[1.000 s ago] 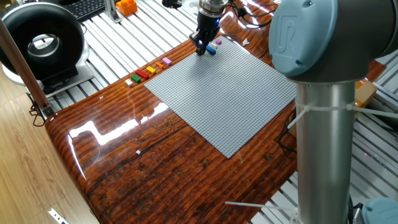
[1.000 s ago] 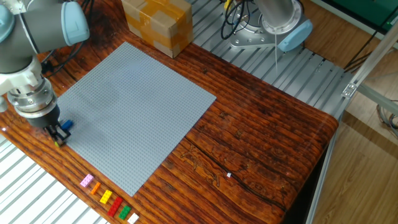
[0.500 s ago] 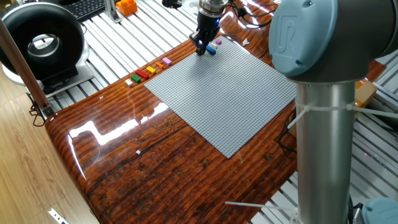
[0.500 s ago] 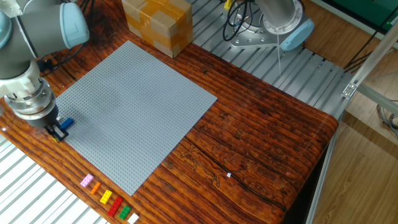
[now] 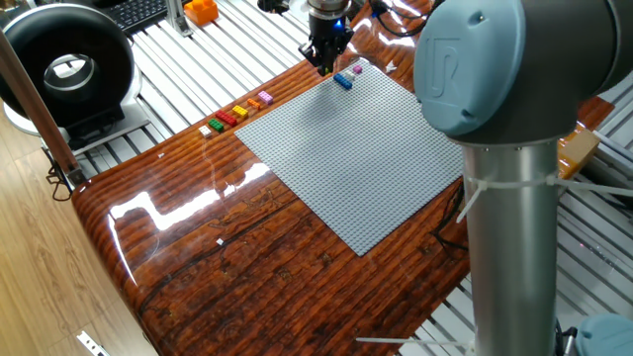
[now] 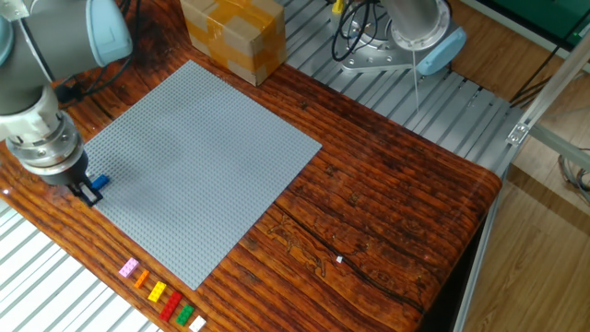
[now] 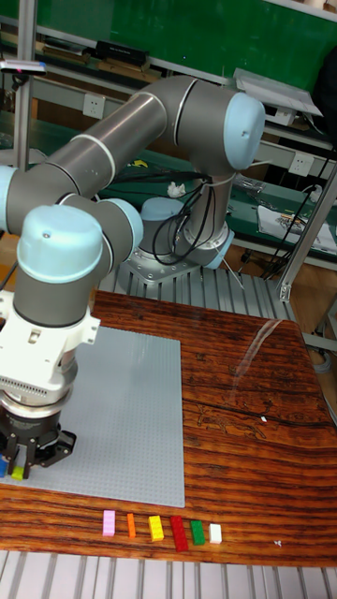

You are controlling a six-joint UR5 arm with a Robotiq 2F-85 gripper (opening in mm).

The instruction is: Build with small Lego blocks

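A row of small Lego blocks in pink, orange, yellow, red, green and white lies on the wood beside the grey baseplate; the same row shows in the two remaining views. A blue block sits on the baseplate near its corner, with a pink one close by. My gripper hangs over that corner right beside the blue block. Its fingers are close together, with a tiny yellow-green block at their tips.
A cardboard box stands off the baseplate's far corner. An orange chunky object and a black round device sit on the slatted metal beyond the wooden table. The arm's base column fills the foreground in one fixed view.
The gripper has shifted a little up and away from the baseplate's corner, and the yellow-green bit went with it. The blue block stayed where it was.
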